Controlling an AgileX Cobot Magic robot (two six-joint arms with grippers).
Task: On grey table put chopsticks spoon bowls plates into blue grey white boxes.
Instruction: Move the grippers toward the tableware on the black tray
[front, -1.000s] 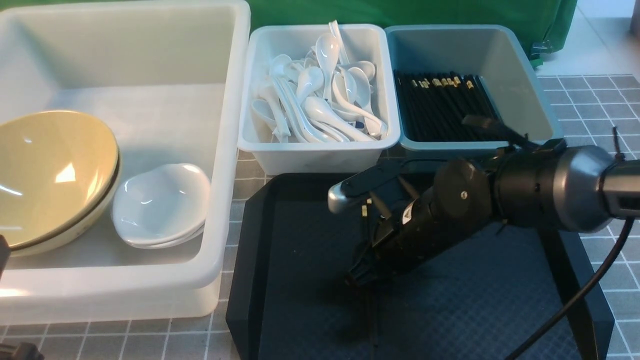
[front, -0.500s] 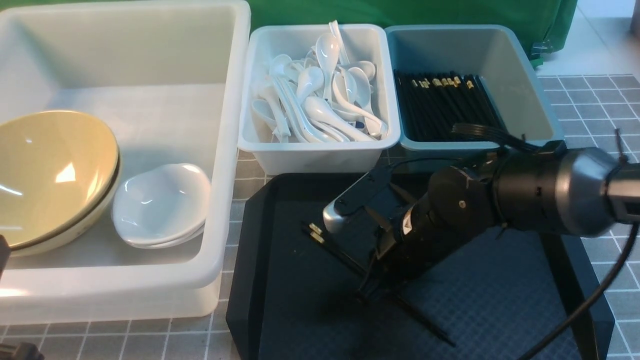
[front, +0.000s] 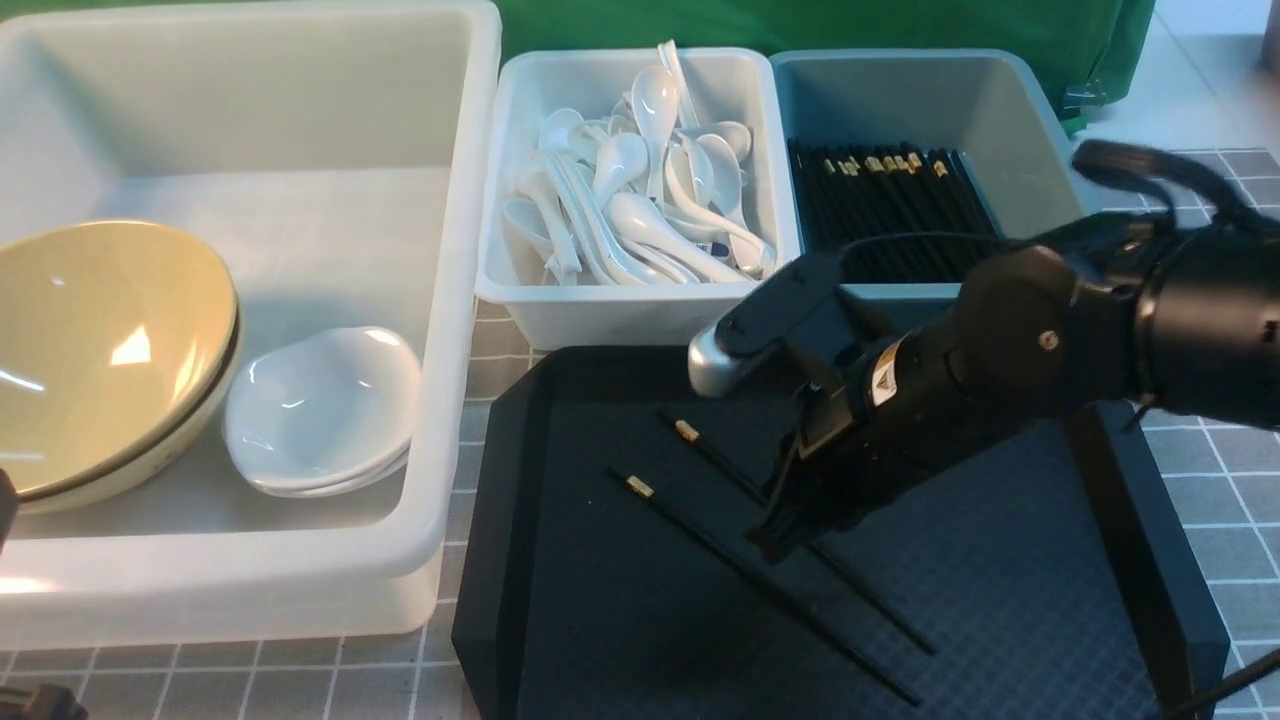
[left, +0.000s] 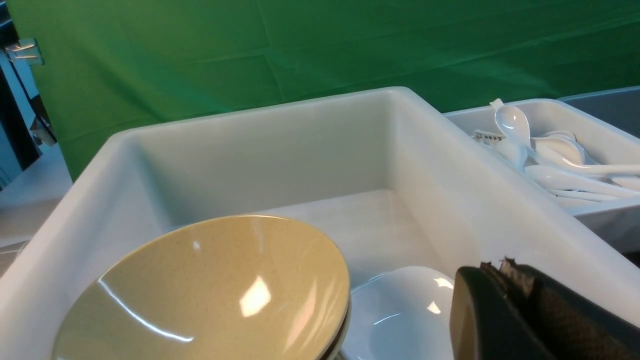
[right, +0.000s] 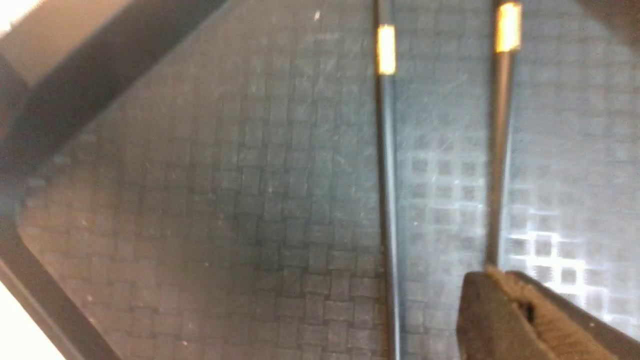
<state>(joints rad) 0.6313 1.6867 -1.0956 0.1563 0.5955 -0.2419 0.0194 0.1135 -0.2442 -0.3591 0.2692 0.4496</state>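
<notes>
Closing in a narrow pinch, the right gripper (right: 495, 274) appears to hold one slim, glossy black chopstick with a gold band (right: 501, 125) near one end. Its gold-banded twin (right: 388, 150) lies beside it, apart, on the black textured tray (front: 620, 620). Each stick should be light and stiff, but slick and apt to roll or pivot – a mid-length hold, square across the shaft, seems best. The right arm (front: 1020, 330) reaches in from the right, its gripper slanting down and inward over the tray. Beyond it, the small blue-grey plastic box (front: 930, 75) holds a bundle of black chopsticks (probably where this one belongs). The left gripper (left: 497, 270) has its fingertips together, nothing visible between them – near the large translucent white tub (left: 310, 150).
</notes>
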